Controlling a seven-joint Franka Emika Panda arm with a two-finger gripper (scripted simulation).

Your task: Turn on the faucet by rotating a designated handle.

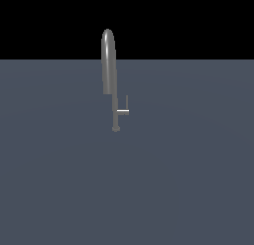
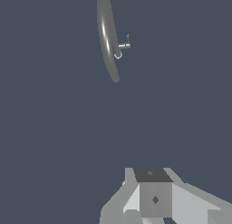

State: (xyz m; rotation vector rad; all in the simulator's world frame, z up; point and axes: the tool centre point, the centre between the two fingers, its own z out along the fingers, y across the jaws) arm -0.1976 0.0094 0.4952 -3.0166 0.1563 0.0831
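A tall grey faucet (image 1: 108, 60) stands alone near the middle of a flat slate-blue desk (image 1: 188, 179), its arched spout rising above the far edge of the surface in the exterior view. The handle (image 1: 124, 109), a thin L-shaped lever, juts from the lower stem toward the exterior view's right and ends in a slim bar turned upward. No arm appears in the exterior view. In the wrist view the faucet (image 2: 107, 35) is seen from above and well apart from the gripper (image 2: 154, 198), of which only grey blocky housing shows at the frame's edge; its fingertips are out of sight, so whether it is open or closed cannot be told, and nothing is visibly held. The handle (image 2: 124, 45) looks untouched, which suggests the task is at its opening approach step. The next move likely calls for travelling across the bare surface toward the stem, lining up with the slim bar rather than the thick spout, then pushing or gripping it to rotate.
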